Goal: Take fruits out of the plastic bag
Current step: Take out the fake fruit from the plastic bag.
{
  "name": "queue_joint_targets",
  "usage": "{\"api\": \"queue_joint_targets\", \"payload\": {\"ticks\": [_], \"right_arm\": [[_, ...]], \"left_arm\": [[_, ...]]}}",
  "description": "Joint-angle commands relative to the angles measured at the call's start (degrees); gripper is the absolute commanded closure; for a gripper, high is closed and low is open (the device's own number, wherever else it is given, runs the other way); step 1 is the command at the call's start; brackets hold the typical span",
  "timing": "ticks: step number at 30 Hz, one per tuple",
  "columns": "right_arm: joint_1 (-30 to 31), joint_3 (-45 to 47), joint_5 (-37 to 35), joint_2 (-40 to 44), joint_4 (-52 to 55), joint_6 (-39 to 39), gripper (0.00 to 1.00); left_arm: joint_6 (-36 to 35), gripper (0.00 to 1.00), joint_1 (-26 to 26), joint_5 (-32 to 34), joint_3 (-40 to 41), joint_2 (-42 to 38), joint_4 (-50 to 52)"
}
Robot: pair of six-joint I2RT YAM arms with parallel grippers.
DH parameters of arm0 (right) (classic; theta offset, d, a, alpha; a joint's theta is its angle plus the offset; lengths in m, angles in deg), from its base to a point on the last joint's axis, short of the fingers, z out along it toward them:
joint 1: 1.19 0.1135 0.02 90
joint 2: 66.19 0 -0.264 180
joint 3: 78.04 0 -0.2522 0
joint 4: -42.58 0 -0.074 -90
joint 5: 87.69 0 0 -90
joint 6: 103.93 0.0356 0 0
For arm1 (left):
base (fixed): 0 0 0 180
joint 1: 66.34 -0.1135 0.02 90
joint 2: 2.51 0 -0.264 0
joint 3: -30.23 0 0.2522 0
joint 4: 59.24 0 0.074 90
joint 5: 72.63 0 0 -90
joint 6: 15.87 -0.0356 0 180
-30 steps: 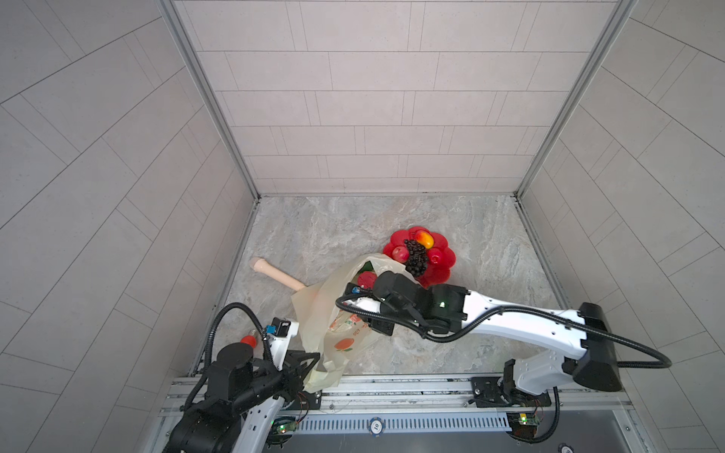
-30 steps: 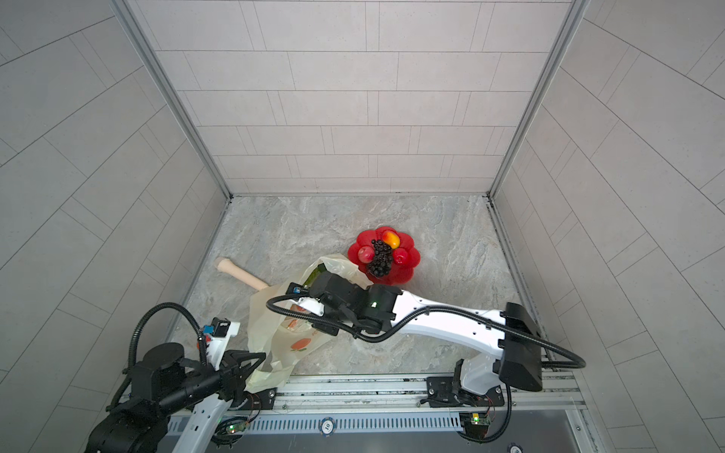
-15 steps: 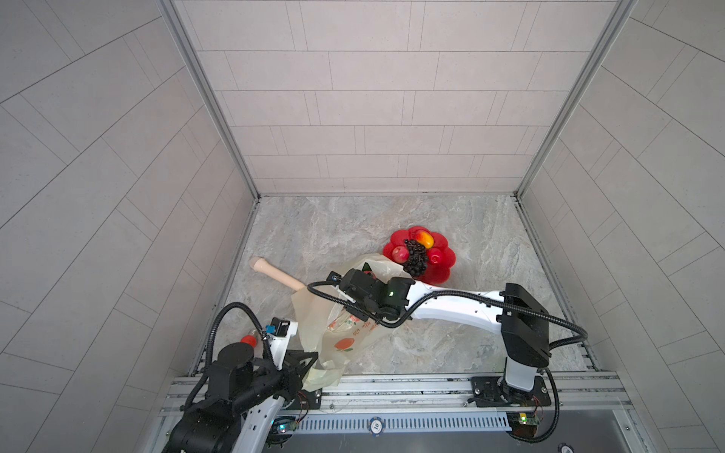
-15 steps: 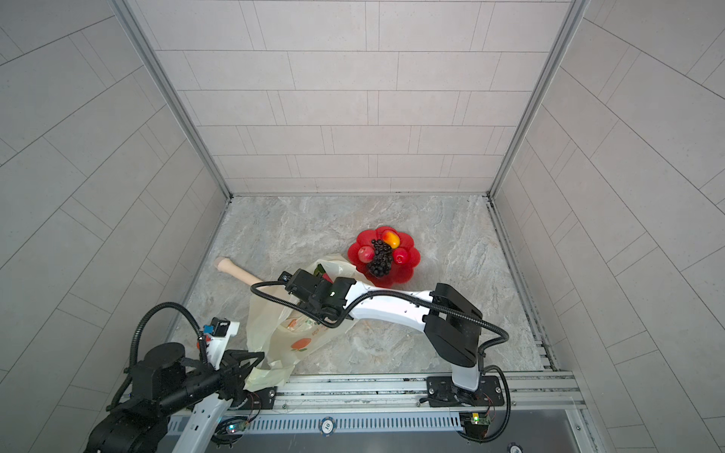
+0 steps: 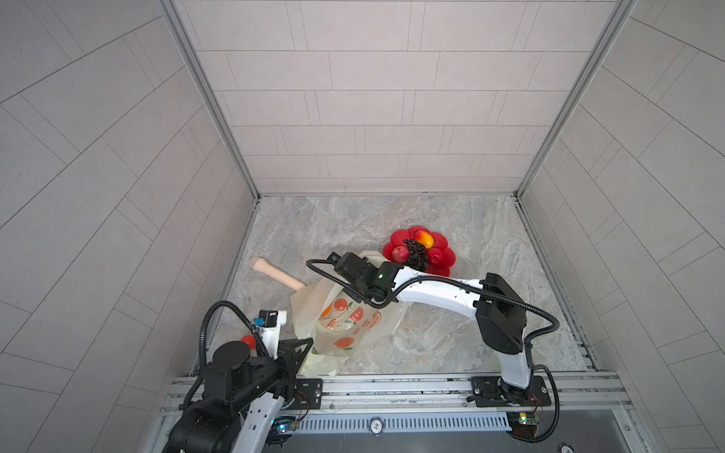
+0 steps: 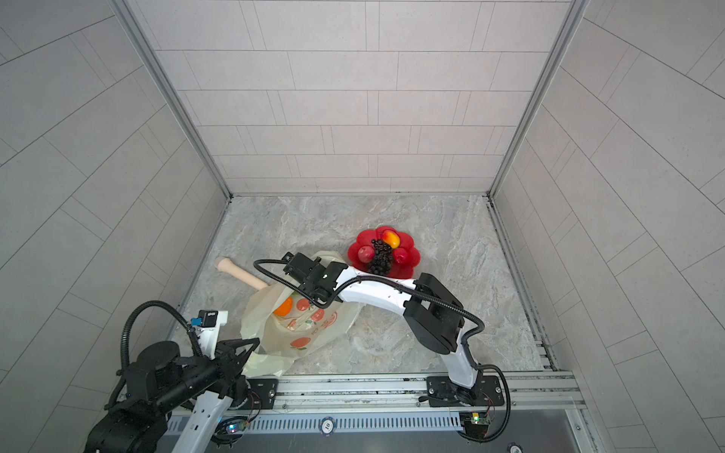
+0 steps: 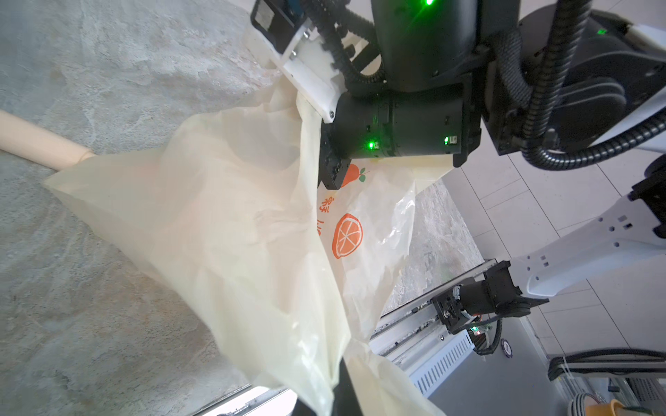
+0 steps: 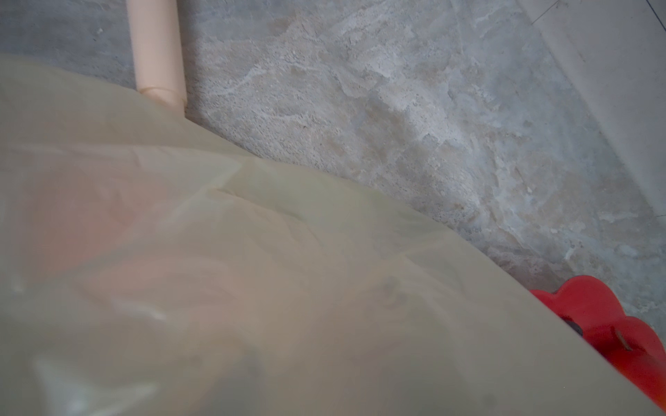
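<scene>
The pale yellow plastic bag (image 5: 353, 325) (image 6: 310, 329) with printed oranges lies at the front left of the table. My left gripper (image 5: 308, 347) (image 6: 255, 345) is shut on its near edge, the film bunched round the dark finger (image 7: 344, 392). My right gripper (image 5: 355, 276) (image 6: 312, 276) reaches down into the bag's mouth. Its fingers are hidden by film, which also covers much of the right wrist view (image 8: 252, 288). One orange fruit (image 6: 283, 306) shows inside the bag. On the red plate (image 5: 449, 257) lie two red apples (image 5: 399, 253), a dark grape bunch (image 5: 416, 257) and a mango (image 5: 424, 238).
A beige stick (image 5: 276, 272) (image 8: 155, 47) lies left of the bag, one end under the film. A small red object (image 5: 248, 340) sits by the left arm. Tiled walls close in the left, right and back; a metal rail (image 5: 392, 386) runs along the front.
My right arm has folded at the elbow and carried its gripper back and to the left, over the bag's mouth. The left gripper has kept its hold on the bag.
</scene>
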Motion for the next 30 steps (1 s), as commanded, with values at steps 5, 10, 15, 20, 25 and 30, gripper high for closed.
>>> {"api": "queue_joint_targets", "payload": {"ticks": [5, 10, 15, 20, 25, 30], "right_arm": [[-2.7, 1.4, -1.6, -0.9, 2.2, 3.8, 0.38], [-3.4, 0.1, -1.1, -3.0, 2.6, 3.9, 0.36], [-3.5, -0.3, -0.5, -4.6, 2.6, 3.6, 0.31], [-4.0, 0.2, 0.1, -5.6, 2.3, 3.8, 0.29], [-4.3, -0.1, -1.8, -7.0, 3.2, 3.5, 0.26], [-4.8, -0.8, -2.1, -8.4, 3.8, 3.1, 0.24]], "left_arm": [[1.5, 1.00, -0.3, 3.7, -1.2, 3.5, -4.4], [1.8, 1.00, -0.2, -0.6, -0.4, 3.6, -7.4], [1.8, 1.00, -0.2, -1.2, 0.5, 2.7, -7.8], [1.7, 1.00, -0.2, -0.1, 1.0, 3.1, -8.0], [1.6, 1.00, -0.3, -0.2, 1.4, 3.6, -9.0], [1.6, 1.00, -0.3, -0.5, 1.8, 4.1, -9.8]]}}
